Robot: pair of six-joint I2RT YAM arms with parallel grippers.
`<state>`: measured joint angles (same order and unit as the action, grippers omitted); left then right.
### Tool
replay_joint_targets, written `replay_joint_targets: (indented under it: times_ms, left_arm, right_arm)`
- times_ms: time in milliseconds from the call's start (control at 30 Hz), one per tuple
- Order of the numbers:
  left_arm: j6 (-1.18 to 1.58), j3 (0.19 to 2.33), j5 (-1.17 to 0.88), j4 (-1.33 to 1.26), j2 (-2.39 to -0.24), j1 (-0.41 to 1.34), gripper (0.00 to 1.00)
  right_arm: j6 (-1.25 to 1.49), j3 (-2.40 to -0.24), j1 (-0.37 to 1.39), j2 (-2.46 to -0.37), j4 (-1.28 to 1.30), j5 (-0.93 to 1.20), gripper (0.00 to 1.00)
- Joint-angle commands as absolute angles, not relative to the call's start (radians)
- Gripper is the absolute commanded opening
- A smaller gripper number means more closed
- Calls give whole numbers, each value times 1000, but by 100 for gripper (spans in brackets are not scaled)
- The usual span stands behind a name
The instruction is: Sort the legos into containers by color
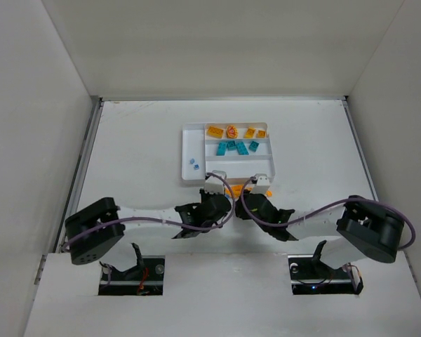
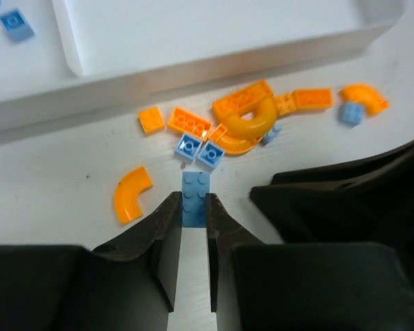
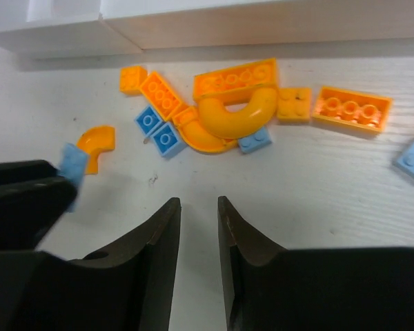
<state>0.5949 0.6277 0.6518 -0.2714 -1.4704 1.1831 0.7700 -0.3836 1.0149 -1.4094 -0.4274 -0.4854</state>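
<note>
Right tool [image 3: 197, 204] narrowly parted, orange and light-blue legos [image 3: 234, 118] clustered just beyond, near the white tray [image 3: 262, 24].

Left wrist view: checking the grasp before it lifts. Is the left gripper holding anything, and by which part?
A light blue brick, pinched across its near end.

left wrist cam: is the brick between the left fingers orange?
No, the brick between the left fingers is light blue; the orange pieces lie beyond it.
</note>
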Motion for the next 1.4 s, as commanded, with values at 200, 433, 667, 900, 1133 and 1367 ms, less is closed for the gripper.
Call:
replay_joint_targets:
  times_ms: [200, 433, 667, 900, 1133, 1367]
  left_arm:
    - [611, 569, 549, -259, -1250, 995, 11]
    - [606, 595, 471, -291, -1259, 857, 12]
    - [592, 646, 419, -327, -1344, 754, 12]
    - [578, 724, 416, -364, -1472, 673, 12]
    - [561, 790, 416, -365, -1580, 636, 12]
    - [568, 814, 414, -359, -1632, 605, 14]
  right_arm:
    - [666, -535, 1022, -1581, -476, -469, 44]
    - [626, -600, 1001, -1664, -468, -486, 45]
    - [601, -623, 1004, -1700, -463, -548, 47]
    - [575, -637, 1009, -1720, -448, -571, 40]
    - [583, -643, 1025, -1724, -426, -595, 24]
    - [618, -600, 1074, -1649, -417, -609, 23]
